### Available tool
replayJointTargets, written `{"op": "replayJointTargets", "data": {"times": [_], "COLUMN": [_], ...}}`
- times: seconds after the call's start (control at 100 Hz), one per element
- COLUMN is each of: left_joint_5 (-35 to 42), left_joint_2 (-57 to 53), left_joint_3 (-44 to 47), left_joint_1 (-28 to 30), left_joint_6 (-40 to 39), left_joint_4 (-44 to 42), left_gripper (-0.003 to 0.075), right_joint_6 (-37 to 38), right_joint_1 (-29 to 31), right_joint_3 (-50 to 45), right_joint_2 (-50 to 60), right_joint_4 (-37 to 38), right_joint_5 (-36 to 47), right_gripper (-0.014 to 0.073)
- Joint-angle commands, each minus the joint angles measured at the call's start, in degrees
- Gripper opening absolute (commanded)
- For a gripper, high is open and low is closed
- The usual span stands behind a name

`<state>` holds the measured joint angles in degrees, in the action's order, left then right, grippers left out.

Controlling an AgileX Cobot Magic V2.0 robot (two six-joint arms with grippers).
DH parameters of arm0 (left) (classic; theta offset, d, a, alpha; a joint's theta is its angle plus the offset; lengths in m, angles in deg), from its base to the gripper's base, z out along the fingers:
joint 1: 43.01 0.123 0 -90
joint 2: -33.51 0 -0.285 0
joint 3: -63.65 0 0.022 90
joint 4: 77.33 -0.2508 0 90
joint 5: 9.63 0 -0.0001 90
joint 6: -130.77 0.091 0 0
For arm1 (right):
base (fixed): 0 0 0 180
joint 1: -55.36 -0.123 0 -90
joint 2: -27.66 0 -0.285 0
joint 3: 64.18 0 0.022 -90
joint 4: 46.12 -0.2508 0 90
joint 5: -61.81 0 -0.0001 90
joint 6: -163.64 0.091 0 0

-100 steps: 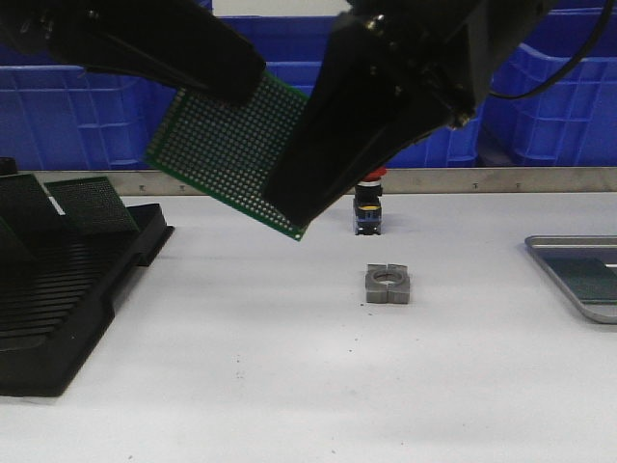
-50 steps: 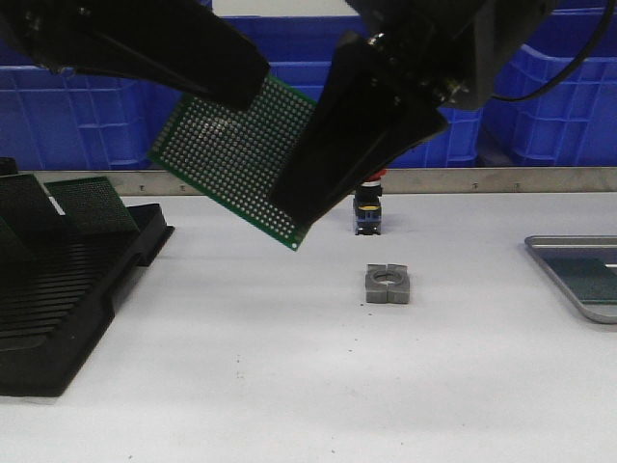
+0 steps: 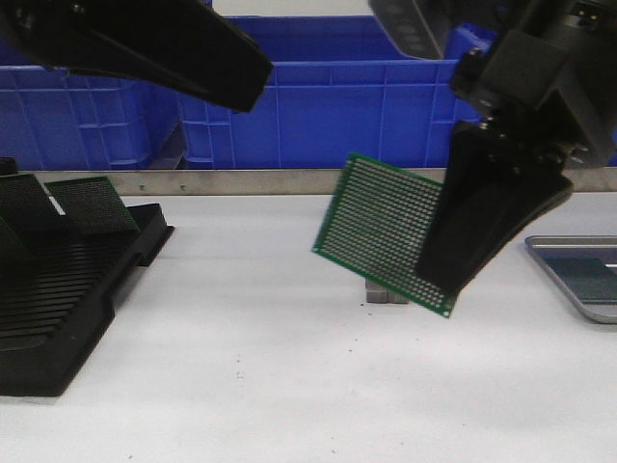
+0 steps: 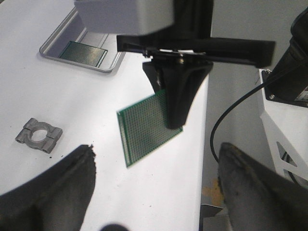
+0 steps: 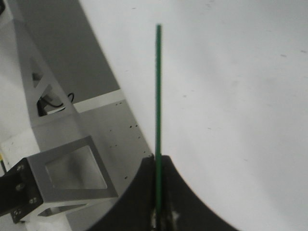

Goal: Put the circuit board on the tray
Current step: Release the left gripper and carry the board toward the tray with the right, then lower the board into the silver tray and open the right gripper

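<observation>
The right end effector (image 3: 453, 275) pinches the circuit board (image 3: 386, 231) edge-on; it should level it before reaching the tray (image 3: 549, 260) at 3 o'clock.

The left end effector (image 4: 154, 192) gapes empty.

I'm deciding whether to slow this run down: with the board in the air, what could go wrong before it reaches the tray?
1. The right gripper pinches the circuit board only along one edge, tilted above the table, so it might pivot or slip.
2. The tray already holds another board; the new one may land on top of it.
3. A metal clamp block lies on the table below and could catch a low-hanging corner.
</observation>
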<state>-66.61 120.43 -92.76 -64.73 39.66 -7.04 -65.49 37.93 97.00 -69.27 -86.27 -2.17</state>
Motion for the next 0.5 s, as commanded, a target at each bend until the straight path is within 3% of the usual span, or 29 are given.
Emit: {"op": "replayJointTargets", "data": {"times": [0.0, 0.3, 0.49], "left_joint_5": [-0.7, -0.7, -0.6], "left_joint_2": [-1.4, -1.4, -1.4], "left_joint_3": [-1.6, -1.6, -1.6], "left_joint_1": [-0.5, -0.5, -0.5], "left_joint_6": [0.0, 0.0, 0.0], "left_joint_4": [3.8, 3.8, 3.9], "left_gripper": [0.0496, 0.0496, 0.0496], "right_joint_6": [0.4, 7.5, 8.2], "right_joint_1": [4.9, 24.0, 32.1], "right_joint_3": [0.7, -0.7, -0.7], "right_joint_2": [1.7, -2.2, -6.5], "right_joint_4": [-1.7, -1.7, -1.7], "right_joint_5": [0.9, 11.3, 14.0], "right_gripper": [-0.0068, -0.0068, -0.0068]}}
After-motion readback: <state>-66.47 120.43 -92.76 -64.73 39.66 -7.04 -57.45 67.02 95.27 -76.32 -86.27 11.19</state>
